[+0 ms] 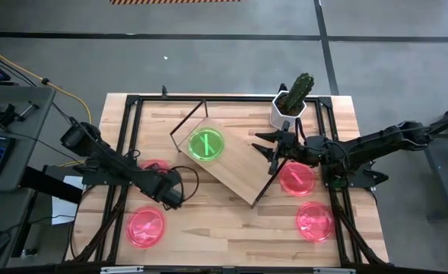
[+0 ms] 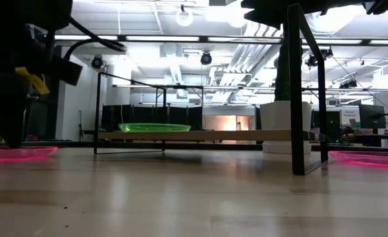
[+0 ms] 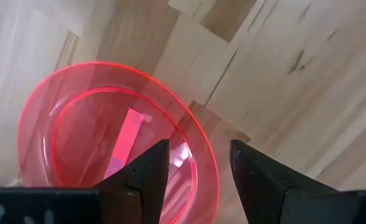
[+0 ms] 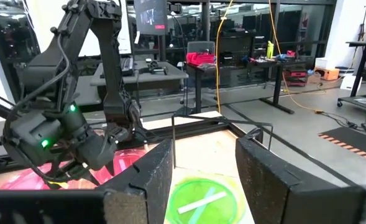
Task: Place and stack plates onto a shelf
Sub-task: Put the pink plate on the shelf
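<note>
The shelf (image 1: 235,164) stands slantwise mid-table, a light board on a dark wire frame. Two green plates rest stacked flat on its far-left part. Pink plates lie flat on the table at the left (image 1: 157,166), near left (image 1: 146,226), right (image 1: 296,179) and near right (image 1: 315,221). My left gripper (image 1: 179,190) is open over the left pink plate (image 3: 108,137), with its fingers either side of the rim (image 3: 201,158). My right gripper (image 1: 268,152) is open, over the shelf's right end and facing the green plates (image 4: 204,196).
A cactus in a white pot (image 1: 292,103) stands at the far edge, close behind my right gripper. The table's dark frame rails (image 1: 128,137) run along the sides, and the shelf's wire legs (image 2: 305,92) rise above the board. Bare wood (image 1: 231,221) lies between the near plates.
</note>
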`<state>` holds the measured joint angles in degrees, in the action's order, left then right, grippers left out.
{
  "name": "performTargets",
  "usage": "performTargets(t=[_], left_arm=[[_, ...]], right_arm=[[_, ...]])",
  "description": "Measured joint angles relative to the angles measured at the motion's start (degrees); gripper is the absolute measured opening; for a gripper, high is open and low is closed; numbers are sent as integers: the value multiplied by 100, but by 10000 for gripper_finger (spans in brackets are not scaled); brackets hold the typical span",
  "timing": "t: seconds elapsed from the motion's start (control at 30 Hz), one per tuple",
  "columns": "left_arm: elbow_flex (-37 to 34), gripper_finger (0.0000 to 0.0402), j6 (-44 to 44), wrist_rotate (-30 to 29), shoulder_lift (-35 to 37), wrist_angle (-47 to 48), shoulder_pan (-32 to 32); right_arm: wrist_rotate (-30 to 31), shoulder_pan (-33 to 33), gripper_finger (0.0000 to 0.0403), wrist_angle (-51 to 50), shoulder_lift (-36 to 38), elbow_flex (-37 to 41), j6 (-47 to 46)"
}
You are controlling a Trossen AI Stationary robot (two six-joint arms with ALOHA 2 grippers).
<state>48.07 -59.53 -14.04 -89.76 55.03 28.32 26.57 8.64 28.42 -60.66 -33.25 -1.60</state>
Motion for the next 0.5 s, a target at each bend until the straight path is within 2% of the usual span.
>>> performTargets(t=[0.3,0.5], left_arm=[[7,161,-197,65,-195,-235,0],[36,161,-145,164,-610,-203,-2]], right_arm=[[12,0,163,-42,0,-1,-96],[13,0,163,-83,0,-1,-96]])
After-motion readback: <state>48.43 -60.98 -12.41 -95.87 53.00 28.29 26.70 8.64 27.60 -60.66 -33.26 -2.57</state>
